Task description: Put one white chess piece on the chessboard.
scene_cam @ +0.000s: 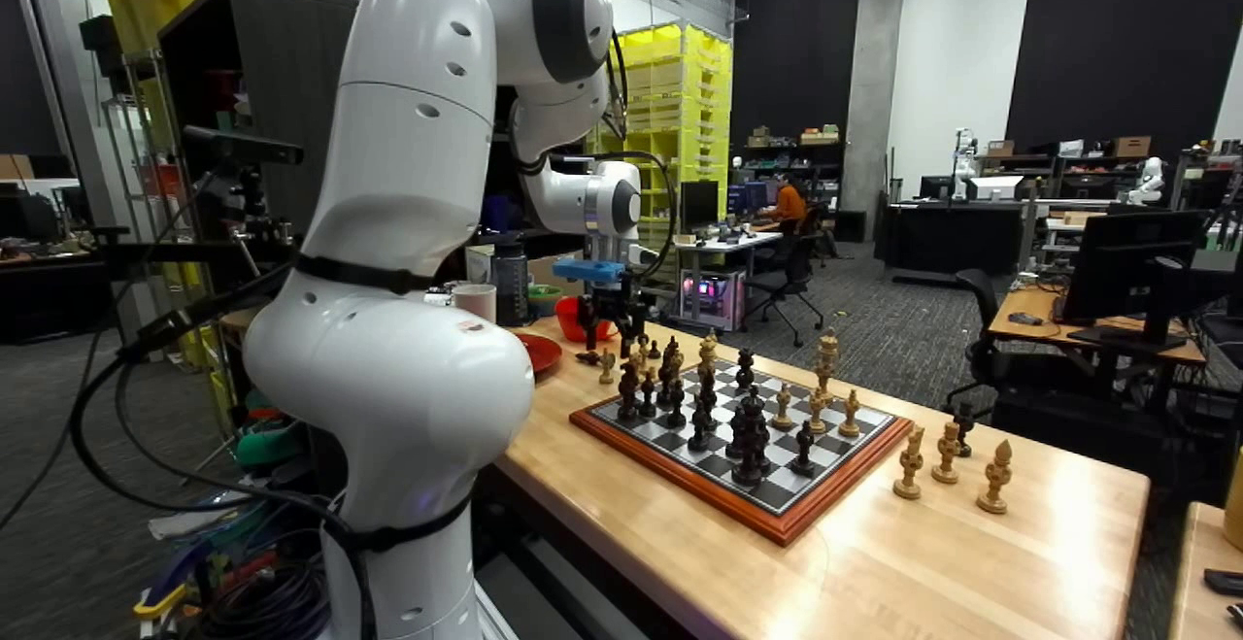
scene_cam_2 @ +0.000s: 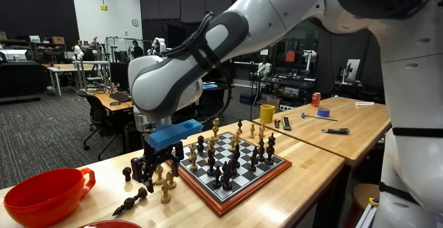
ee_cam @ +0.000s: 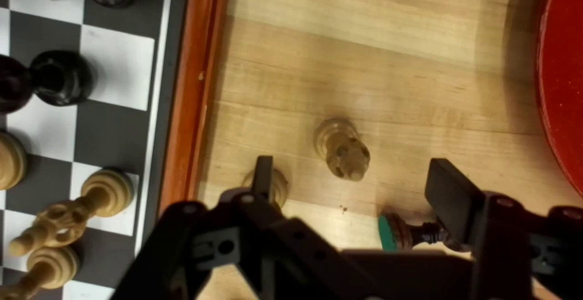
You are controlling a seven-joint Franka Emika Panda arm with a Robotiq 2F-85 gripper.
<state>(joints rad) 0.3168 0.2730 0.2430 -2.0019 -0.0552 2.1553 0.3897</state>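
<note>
The chessboard [scene_cam: 680,470] lies on the wooden table with dark and tan pieces standing on it. It also shows in an exterior view [scene_cam_2: 256,185] and at the left of the wrist view [ee_cam: 191,86]. My gripper [ee_cam: 353,175] is open and empty, pointing down beside the board; it also shows in both exterior views [scene_cam: 609,339] [scene_cam_2: 162,180]. An upright tan (white) chess piece [ee_cam: 339,147] stands on the table just ahead of the gap between the fingers, not touching them; it also shows in an exterior view [scene_cam_2: 165,192]. A second white piece [ee_cam: 280,186] is partly hidden behind the left finger.
A fallen dark piece [ee_cam: 401,234] lies by the right finger. A dark piece [scene_cam_2: 127,173] stands beyond the gripper. A red plate [ee_cam: 565,77] and a red bowl [scene_cam_2: 45,200] stand on the side away from the board. More white pieces [scene_cam: 945,455] stand past the board's far side.
</note>
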